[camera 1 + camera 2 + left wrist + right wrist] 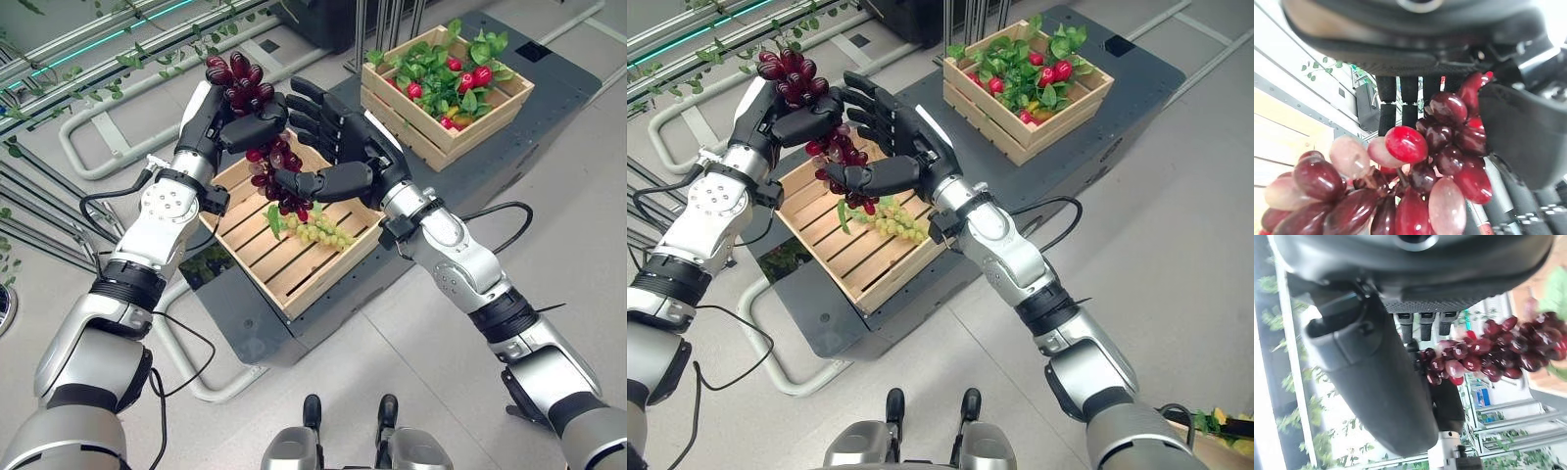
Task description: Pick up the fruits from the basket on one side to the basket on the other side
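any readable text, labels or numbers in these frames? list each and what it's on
None readable.
The two wooden crates, the near one and the far one, show no print.
The red grape bunch, held in the left hand with the right hand open beside it, carries no label.
The green grapes in the near crate: no label.
Blue-and-white signs in the right wrist view background: too blurred to read.

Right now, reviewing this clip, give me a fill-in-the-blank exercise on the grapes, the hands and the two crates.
1. The left hand is shut on a bunch of ____ grapes.
2. The right hand is held ____ beside that bunch.
3. The near crate holds a bunch of ____ grapes.
4. The far crate holds red fruit among green ____.

Missing words: red; open; green; leaves
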Robot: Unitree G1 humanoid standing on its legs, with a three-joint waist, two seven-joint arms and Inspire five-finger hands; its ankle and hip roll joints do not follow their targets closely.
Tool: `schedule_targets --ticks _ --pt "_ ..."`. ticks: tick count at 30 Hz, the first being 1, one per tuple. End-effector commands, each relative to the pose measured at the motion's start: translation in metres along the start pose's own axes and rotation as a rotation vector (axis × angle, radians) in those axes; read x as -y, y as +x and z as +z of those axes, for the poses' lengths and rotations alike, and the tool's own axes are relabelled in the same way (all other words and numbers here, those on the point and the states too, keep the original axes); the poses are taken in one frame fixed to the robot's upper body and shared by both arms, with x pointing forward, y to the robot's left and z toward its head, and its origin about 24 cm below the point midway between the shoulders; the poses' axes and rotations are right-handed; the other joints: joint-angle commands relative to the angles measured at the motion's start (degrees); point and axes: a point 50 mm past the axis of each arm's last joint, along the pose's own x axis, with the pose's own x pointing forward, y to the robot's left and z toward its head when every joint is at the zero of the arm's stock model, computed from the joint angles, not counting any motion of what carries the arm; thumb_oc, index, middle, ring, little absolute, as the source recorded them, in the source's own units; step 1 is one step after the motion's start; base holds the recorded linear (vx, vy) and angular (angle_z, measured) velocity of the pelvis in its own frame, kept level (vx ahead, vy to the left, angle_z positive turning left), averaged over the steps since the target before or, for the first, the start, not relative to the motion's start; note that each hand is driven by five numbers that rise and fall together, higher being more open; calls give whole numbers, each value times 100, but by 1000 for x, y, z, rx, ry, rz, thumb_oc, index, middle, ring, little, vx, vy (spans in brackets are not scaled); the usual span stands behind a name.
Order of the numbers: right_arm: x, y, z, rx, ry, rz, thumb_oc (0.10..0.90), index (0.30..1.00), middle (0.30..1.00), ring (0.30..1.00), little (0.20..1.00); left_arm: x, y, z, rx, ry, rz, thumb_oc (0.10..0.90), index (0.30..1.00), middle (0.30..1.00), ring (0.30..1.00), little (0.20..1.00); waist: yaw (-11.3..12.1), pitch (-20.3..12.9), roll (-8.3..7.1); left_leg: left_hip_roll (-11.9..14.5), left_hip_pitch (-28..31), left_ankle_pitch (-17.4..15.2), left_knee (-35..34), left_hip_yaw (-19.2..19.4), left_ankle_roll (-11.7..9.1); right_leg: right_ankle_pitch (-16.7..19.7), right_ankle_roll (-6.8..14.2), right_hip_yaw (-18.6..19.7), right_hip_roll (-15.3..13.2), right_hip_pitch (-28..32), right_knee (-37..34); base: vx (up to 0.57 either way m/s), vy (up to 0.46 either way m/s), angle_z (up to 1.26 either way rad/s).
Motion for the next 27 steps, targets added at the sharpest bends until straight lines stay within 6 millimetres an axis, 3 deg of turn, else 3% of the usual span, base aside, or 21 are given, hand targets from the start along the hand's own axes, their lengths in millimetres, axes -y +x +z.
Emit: schedule_targets --ticks 1,8,17,23,27 --pt "-22 -4 -66 -215 166 24 800 900 900 900 900 38 16 45 238 -192 -50 400 300 300 300 300 156 -2124 49 -326 -147 -429 52 -155 -69 -407 -76 29 -144 65 6 17 -13 8" --pt "-18 -6 -74 -259 179 -30 800 900 900 900 900 47 15 56 276 -224 -67 400 300 300 300 300 190 -2127 21 -311 -124 -418 9 -170 -70 -417 -86 3 -142 70 6 5 -5 3" --pt "-15 8 -60 -195 170 -99 800 900 900 900 900 64 12 68 330 -233 -151 400 300 300 300 300 255 -2130 10 -318 -81 -430 -9 -226 -56 -438 -109 1 -143 116 6 0 0 0" --pt "-15 18 -35 -56 187 -139 800 900 900 900 900 76 10 71 324 -210 -217 400 300 300 300 300 323 -2146 5 -320 -66 -434 -11 -264 -34 -433 -116 -5 -145 128 6 0 0 0" --pt "-17 22 -20 23 161 -158 800 900 900 900 900 74 10 60 282 -187 -206 400 300 300 300 300 328 -2158 11 -323 -55 -438 -12 -276 -20 -428 -110 29 -145 132 6 0 0 0"
